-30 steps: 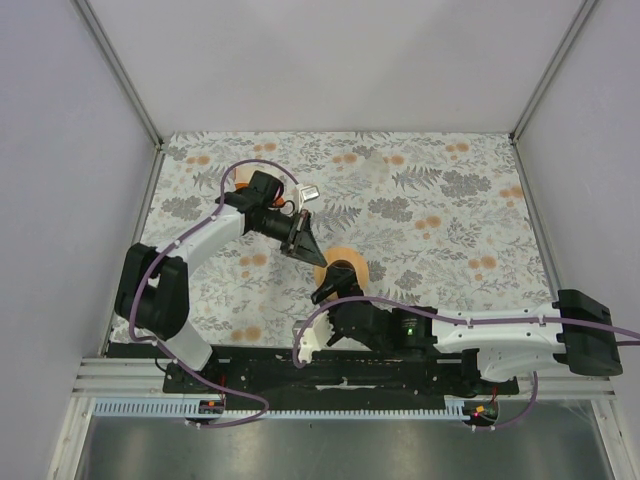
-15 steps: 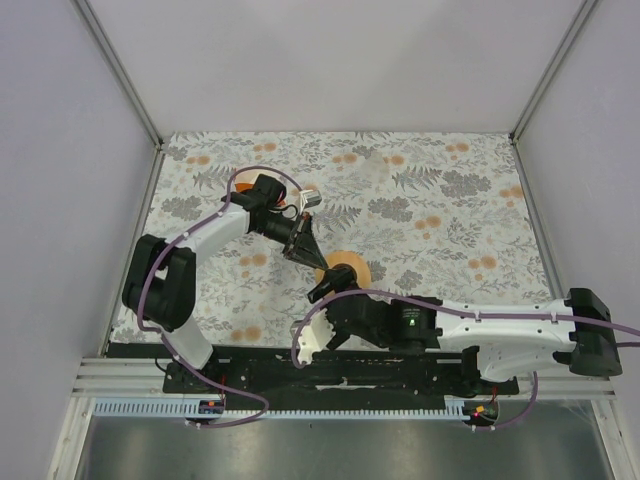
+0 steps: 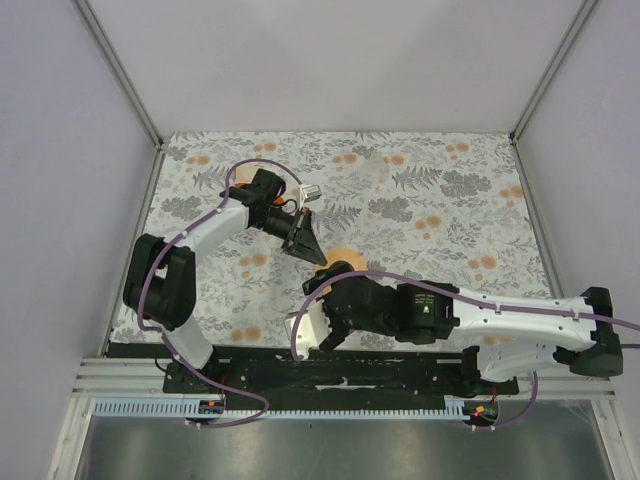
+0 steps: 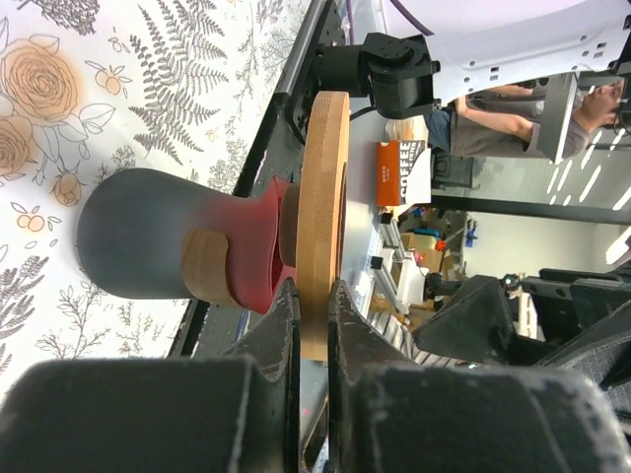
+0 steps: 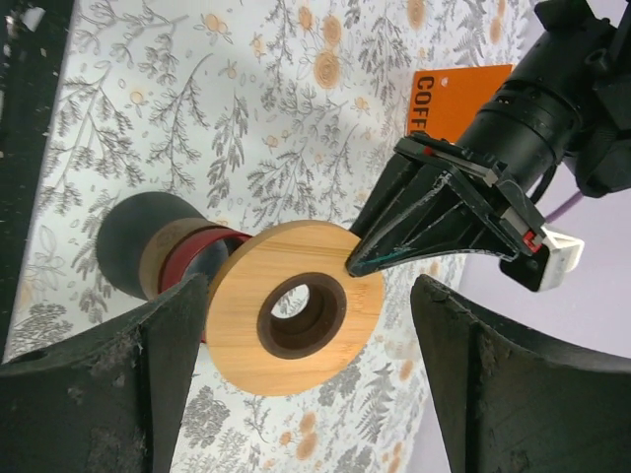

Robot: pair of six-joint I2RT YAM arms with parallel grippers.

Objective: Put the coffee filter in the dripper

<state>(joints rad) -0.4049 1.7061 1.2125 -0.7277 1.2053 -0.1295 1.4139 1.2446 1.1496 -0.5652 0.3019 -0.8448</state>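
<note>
The dripper (image 5: 246, 325) is a tan wooden ring with a dark centre hole, held edge-on in the left wrist view (image 4: 323, 197). My left gripper (image 4: 312, 291) is shut on its rim, and its tip (image 5: 355, 266) meets the ring's left edge. My right gripper (image 5: 306, 296) is open, one finger on each side of the ring without touching it. From above only a sliver of the dripper (image 3: 343, 256) shows past the right wrist (image 3: 330, 300). A faint pale patch (image 3: 373, 163) lies at the back of the cloth; I cannot tell whether it is the coffee filter.
A dark jar (image 5: 133, 236) with a red top and a wooden band stands right beside the ring, also in the left wrist view (image 4: 138, 232). An orange pack marked COFFEE (image 5: 458, 99) lies behind the left arm. The floral cloth (image 3: 450, 220) covers the table.
The right arm has reached further over the dripper and hides more of it from above. The left gripper has kept its hold and hardly moved.
</note>
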